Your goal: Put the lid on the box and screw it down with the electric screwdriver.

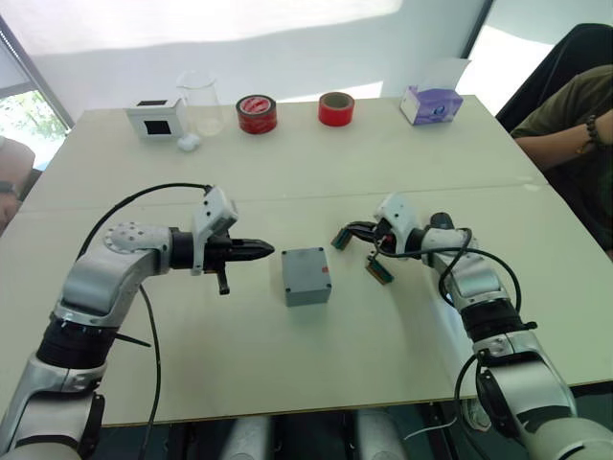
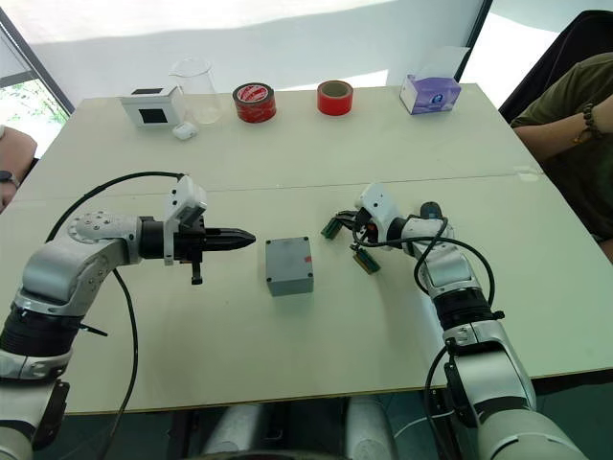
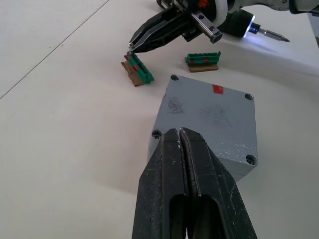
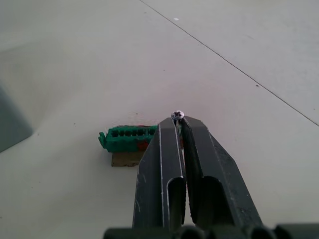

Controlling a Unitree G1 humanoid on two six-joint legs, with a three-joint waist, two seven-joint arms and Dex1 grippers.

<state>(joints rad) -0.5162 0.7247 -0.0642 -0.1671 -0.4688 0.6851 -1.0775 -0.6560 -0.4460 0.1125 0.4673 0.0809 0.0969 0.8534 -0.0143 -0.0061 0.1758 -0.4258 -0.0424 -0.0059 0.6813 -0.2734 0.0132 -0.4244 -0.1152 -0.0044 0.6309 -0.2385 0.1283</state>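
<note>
A: From the head views we see the table whole. The box sits near its middle with the lid already on top. Our left gripper hovers just beside the box's left side, fingers pressed together on nothing. Our right gripper is on the other side, near two small green connector blocks. Along the far edge we count two tape rolls, one white box with a black window, one clear beaker and one purple tissue box. A person's arm shows at the right.

B: What does the left wrist view add?

A: Detail on the lid: grey and speckled, with a small red mark and a hole at each of its four corners. We cannot tell whether screws sit in them. Beyond the box both green blocks lie apart from it, the right gripper's closed tips touch down by one, and behind it lies the electric screwdriver, its tip lit, bit pointing away.

B: And the right wrist view?

A: Something the others miss: our right fingers pinch one small screw at their very tip, its cross head facing the camera, just over one green block.
</note>
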